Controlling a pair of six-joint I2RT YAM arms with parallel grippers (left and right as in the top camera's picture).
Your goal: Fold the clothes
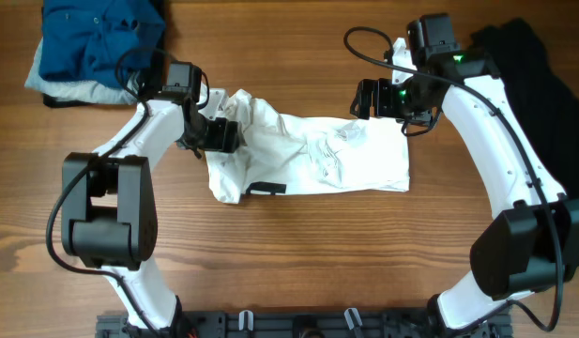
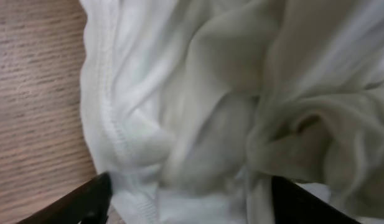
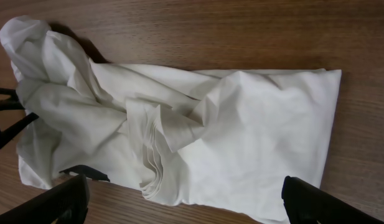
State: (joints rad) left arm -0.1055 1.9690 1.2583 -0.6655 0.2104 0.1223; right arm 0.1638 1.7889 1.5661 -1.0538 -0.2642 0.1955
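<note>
A white garment [image 1: 308, 155] lies partly folded in the middle of the wooden table, flat at its right end and bunched up at its left end. My left gripper [image 1: 219, 133] is at the bunched left end. In the left wrist view its fingers [image 2: 185, 202] are spread wide with crumpled white cloth [image 2: 229, 93] between them. My right gripper [image 1: 369, 99] hovers over the garment's far right edge. In the right wrist view it [image 3: 185, 202] is open and empty above the garment [image 3: 254, 130]. A small black label [image 3: 86, 171] shows at the near hem.
A pile of blue clothes [image 1: 97, 38] on a pale grey garment [image 1: 78, 91] sits at the far left corner. A black garment [image 1: 542, 84] lies at the far right. Bare wood [image 1: 308, 253] lies in front of the white garment.
</note>
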